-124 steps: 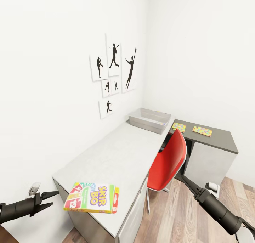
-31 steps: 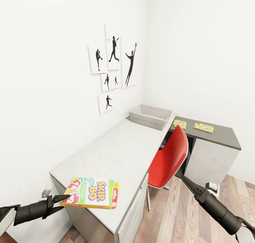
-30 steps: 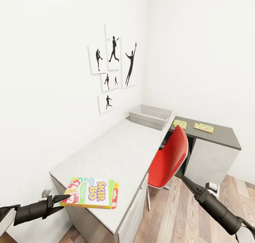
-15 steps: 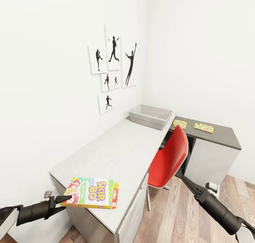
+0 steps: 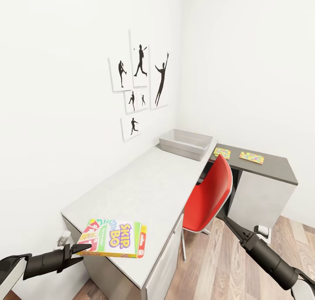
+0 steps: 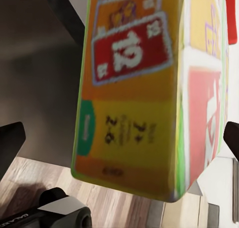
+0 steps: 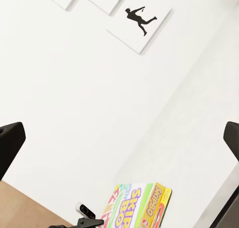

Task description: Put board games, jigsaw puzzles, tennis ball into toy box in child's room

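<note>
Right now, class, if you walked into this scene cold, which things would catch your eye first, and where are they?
The bright red moulded chair stands out first, tucked against the long pale grey desk. Next is the colourful Skip-Bo game box at the desk's near corner, with the left gripper at its edge. Black sports silhouette prints cluster on the white wall above.

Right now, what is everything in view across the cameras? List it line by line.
Board game: one, white-and-green Skip-Bo box, at the table's near corner.
Table: one, pale grey top joined to a dark grey section.
Toy box: one, pale grey, at the table's far end.
Jigsaw puzzles: two, multicoloured, on the dark section.
Chair: one, red, at the table.
Silhouette prints: several, black on white, on the wall.
Left claw: open, at the game's edge.
Right claw: near the chair.
</note>
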